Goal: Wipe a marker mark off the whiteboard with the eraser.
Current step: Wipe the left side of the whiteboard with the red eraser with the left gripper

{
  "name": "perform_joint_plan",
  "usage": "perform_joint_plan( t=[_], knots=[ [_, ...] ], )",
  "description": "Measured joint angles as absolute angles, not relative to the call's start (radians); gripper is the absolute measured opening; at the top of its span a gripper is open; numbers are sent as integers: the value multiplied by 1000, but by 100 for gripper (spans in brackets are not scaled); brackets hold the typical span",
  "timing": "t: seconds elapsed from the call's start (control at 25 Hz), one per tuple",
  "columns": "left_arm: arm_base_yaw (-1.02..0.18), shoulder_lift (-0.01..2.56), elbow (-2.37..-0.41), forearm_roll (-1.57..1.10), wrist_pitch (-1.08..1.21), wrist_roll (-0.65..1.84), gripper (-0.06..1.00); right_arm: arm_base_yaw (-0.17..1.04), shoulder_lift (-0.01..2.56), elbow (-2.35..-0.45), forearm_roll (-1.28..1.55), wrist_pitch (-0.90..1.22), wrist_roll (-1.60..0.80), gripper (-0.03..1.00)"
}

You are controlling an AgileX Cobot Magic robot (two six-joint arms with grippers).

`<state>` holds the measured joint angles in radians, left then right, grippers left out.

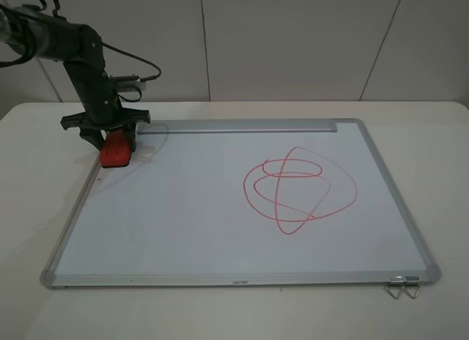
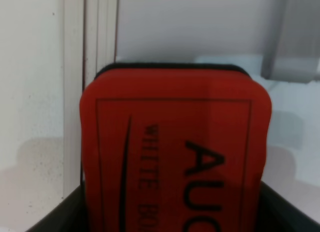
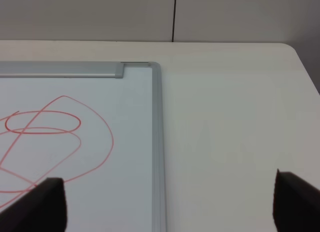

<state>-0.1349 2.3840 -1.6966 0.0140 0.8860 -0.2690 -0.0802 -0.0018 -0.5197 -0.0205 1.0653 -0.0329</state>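
Note:
The red eraser (image 1: 116,150) rests on the far left corner of the whiteboard (image 1: 183,208), held upright with its felt base down. My left gripper (image 1: 110,135) is shut on it. In the left wrist view the eraser (image 2: 175,157) fills the picture, with dark lettering on top and the board (image 2: 165,27) beyond it. A small marker mark shows on the board just in front of the eraser. My right gripper (image 3: 170,202) is open with nothing in it, above the table beside the board's right frame (image 3: 157,142). It is outside the exterior high view.
A large red drawing of overlapping ovals (image 1: 299,190) covers the board's right half and also shows as a drawing (image 3: 50,137) in the right wrist view. A silver tray strip (image 1: 234,125) runs along the far edge. Metal clips (image 1: 401,289) lie at the near right corner on the white table (image 1: 37,171).

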Motion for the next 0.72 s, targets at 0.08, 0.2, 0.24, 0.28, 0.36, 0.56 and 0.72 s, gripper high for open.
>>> perform_joint_plan(
  t=[0.08,0.2,0.24,0.28,0.36,0.56,0.72],
  knots=[
    [-135,2385,-1698,14,889,-261,57,-80,-2,-520,-21,1065,-33,71],
    [-140,2385,-1699,15,890,-248,57,-80,-2,-520,-21,1065,-33,71],
    [-144,2385,-1700,19,892,-246,57,-80,-2,-520,-21,1065,-33,71],
    [-147,2385,-1701,29,892,-245,57,-80,-2,-520,-21,1065,-33,71],
    [-157,2383,-1701,46,892,-244,57,-80,-2,-520,-21,1065,-33,71],
    [-171,2364,-1669,71,863,-244,57,-80,-2,-520,-21,1065,-33,71],
    [-172,2333,-1603,71,799,-244,57,-80,-2,-520,-21,1065,-33,71]
  ],
)
